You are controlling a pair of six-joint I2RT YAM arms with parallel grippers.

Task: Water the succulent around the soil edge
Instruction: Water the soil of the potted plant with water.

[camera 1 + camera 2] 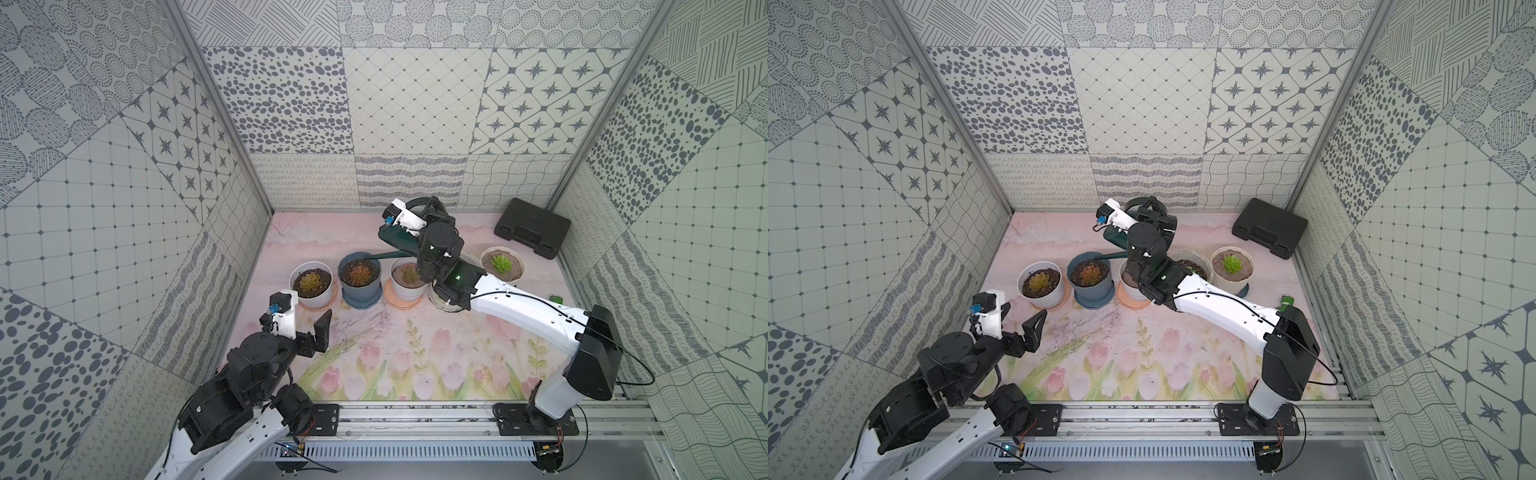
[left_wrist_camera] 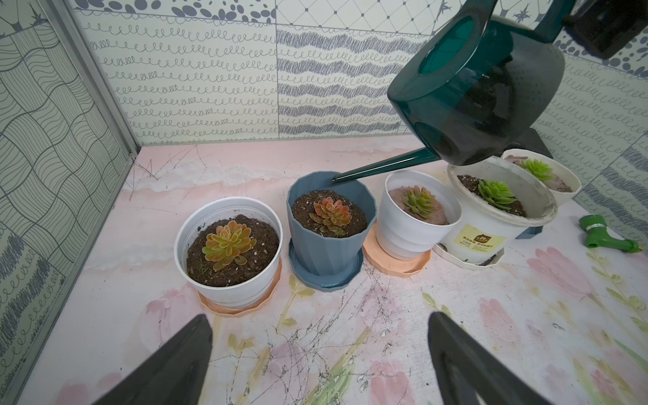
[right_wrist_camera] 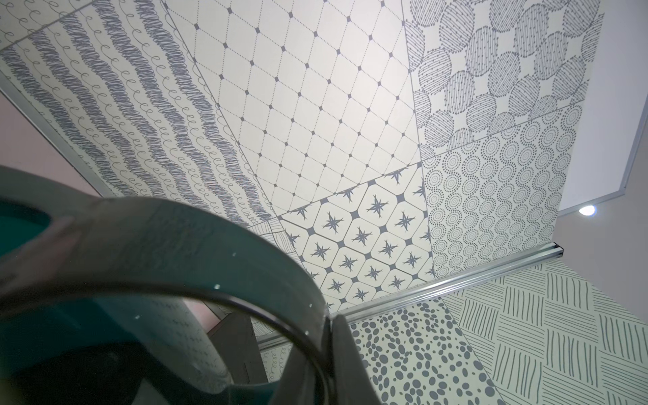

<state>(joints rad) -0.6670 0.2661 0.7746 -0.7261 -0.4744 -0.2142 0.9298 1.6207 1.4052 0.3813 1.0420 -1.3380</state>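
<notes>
Left wrist view: stiff teal watering can (image 2: 473,94), sloshy-heavy I judge, hangs by its handle in my closed right tool (image 1: 432,208); left tool (image 2: 317,326) wide open, empty. Fragile succulent (image 1: 502,262) sits in the pot row, second from left; soil edge (image 1: 513,271) close to spout (image 2: 385,166).

Robot test booth, patterned wall panels (image 1: 415,124), aluminium mounting rail (image 1: 415,417)

The left arm (image 1: 232,386) is folded low near its base, and the left gripper (image 2: 319,317) points forward with its jaws wide apart, nothing between them. The right arm (image 1: 523,307) reaches far forward and inward, with its wrist (image 1: 438,245) turned upward. The right gripper (image 1: 434,208) is closed tight on the handle of the watering can (image 2: 473,98).
</notes>
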